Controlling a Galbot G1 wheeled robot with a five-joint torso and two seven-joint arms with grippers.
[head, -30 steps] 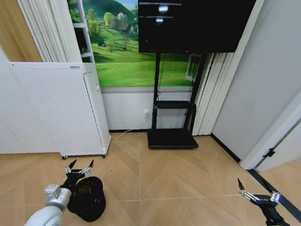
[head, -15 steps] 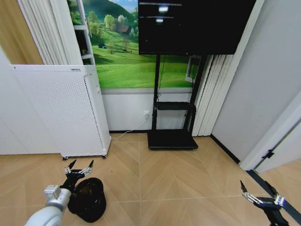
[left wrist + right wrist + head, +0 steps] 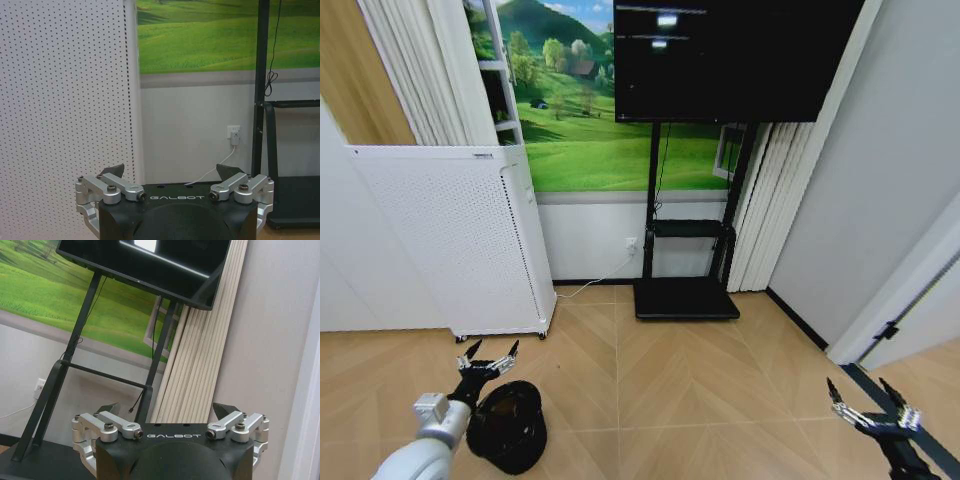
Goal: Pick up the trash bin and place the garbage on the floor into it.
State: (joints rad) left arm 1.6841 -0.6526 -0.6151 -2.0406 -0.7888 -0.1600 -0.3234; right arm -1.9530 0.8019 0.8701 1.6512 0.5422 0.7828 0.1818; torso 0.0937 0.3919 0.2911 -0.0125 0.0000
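Low at the left, left gripper (image 3: 488, 361) with metal fingers spread apart, poised just above the far rim of the trash bin (image 3: 507, 427). Black, round, dark inside, contents impossible to make out, standing on the herringbone wood floor (image 3: 690, 390). Low at the right, right gripper (image 3: 866, 412), prongs likewise splayed, clamped on nothing, well apart from the bin. "GALBOT" in pale letters across each black gripper body in the wrist views. Behind the bin, tall white perforated appliance (image 3: 450, 235); farther back, black TV stand (image 3: 687, 290) against the wall.
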